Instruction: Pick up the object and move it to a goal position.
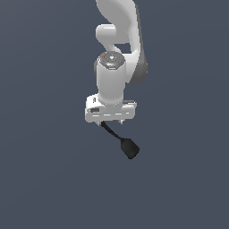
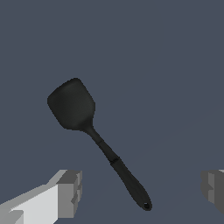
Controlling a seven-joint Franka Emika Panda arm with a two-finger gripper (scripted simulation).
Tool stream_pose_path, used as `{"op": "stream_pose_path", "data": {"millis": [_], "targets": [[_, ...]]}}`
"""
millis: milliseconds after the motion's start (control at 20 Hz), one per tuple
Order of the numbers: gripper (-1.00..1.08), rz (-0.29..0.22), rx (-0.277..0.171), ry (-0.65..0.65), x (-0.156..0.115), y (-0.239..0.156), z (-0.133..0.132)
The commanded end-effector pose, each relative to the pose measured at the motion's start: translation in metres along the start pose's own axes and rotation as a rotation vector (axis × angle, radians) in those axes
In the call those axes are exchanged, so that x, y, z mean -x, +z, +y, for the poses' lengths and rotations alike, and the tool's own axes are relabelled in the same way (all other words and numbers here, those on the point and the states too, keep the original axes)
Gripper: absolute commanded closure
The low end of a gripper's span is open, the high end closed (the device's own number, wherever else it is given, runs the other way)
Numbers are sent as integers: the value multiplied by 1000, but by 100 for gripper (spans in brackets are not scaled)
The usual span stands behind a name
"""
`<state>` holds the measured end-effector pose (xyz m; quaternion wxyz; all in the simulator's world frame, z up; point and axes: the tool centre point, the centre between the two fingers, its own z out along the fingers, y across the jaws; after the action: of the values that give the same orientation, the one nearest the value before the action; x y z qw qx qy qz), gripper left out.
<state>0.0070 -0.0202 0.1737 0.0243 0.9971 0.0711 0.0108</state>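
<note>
The object [image 2: 72, 104] is a matte black spatula-like item with a rounded flat head and a thin, slightly bent stem. It lies on the dark grey floor. In the exterior view the object [image 1: 128, 146] sticks out from under the white hand, head toward the exterior view's right. My gripper [image 2: 140, 190] is open, and its grey fingertips [image 2: 70, 192] stand wide apart on either side of the stem's end. Neither fingertip touches the stem. In the exterior view the gripper [image 1: 110, 117] has its fingertips showing below the hand.
Plain dark grey floor [image 1: 44, 179] lies on every side. The white arm [image 1: 118, 36] rises behind the hand.
</note>
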Motion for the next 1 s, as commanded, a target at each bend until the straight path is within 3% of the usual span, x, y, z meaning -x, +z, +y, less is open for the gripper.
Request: {"op": "stream_pose_path", "data": {"millis": [0,950], "targets": [[-92,-2,-2,-52,1,8,-1],[-92,-6,-39,-559,13,85,-20]]}}
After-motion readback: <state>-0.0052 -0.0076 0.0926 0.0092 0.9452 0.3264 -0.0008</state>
